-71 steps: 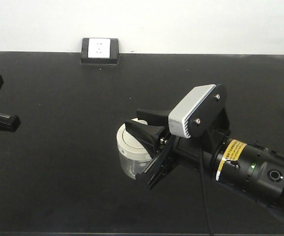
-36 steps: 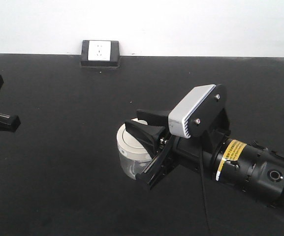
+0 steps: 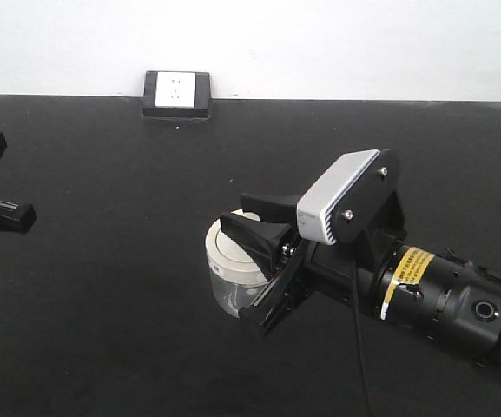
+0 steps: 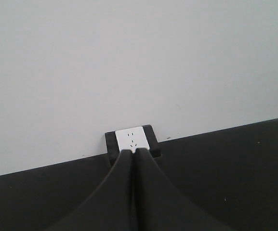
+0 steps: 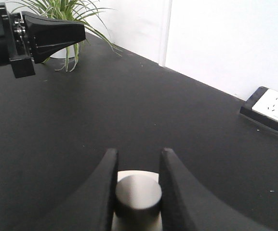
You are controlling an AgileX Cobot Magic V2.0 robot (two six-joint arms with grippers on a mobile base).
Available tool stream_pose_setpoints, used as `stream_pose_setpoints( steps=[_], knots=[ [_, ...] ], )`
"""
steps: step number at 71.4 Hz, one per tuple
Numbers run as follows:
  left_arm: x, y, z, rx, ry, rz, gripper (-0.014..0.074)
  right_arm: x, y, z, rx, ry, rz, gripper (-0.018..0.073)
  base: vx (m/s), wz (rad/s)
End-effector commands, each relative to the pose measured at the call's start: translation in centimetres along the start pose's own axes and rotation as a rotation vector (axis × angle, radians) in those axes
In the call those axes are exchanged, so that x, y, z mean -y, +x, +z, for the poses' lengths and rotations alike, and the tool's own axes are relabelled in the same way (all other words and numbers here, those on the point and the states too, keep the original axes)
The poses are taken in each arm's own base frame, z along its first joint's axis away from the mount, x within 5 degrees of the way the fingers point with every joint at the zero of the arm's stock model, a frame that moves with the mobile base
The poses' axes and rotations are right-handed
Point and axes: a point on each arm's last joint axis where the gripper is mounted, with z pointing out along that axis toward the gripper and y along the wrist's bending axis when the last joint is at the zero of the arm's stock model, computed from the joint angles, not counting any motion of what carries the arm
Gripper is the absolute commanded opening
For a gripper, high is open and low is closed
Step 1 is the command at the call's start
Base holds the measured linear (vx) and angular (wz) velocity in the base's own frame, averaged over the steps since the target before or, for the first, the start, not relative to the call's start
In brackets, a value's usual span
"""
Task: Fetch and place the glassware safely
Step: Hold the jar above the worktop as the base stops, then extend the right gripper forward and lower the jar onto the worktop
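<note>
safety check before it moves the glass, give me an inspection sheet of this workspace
surface: black matte tabletop, no spills seen
job's things: small squat clear glass jar with cream-white round lid, upright near the centre
clutter: nothing seen
grippers: right pincer closed on the lid's round knob; left pincer shut, empty, well apart from the jar
cables: thin black cable hanging beside the right arm
surroundings: white wall; black-framed white socket box at the back edge; green long-leaved plant
</note>
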Motion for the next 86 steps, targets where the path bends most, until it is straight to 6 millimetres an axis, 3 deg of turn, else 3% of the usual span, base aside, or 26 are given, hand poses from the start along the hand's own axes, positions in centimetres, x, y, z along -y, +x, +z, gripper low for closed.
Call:
stream_pose_setpoints(
  steps=[1, 40, 67, 86],
  knots=[
    [-0.2, -1.9, 0.0, 0.117, -0.007, -0.011, -0.0007, -0.1, -2.5, -0.6, 0.145, -0.017, -0.004, -0.0001, 0.00, 0.00],
    [-0.2, -1.9, 0.0, 0.117, -0.007, -0.011, -0.0007, 0.5, -2.2, -0.1, 0.149, 0.017, 0.070, -0.0001, 0.00, 0.00],
    [-0.2, -1.9, 0.0, 0.117, -0.007, -0.011, -0.0007, 7.6, 1.3, 2.2, 0.191, 0.151, 0.068, -0.0001, 0.00, 0.00],
    [-0.2, -1.9, 0.0, 0.117, -0.007, -0.011, -0.0007, 11.8, 2.8, 5.1, 0.156, 0.124, 0.012, -0.0001, 0.00, 0.00]
  ],
)
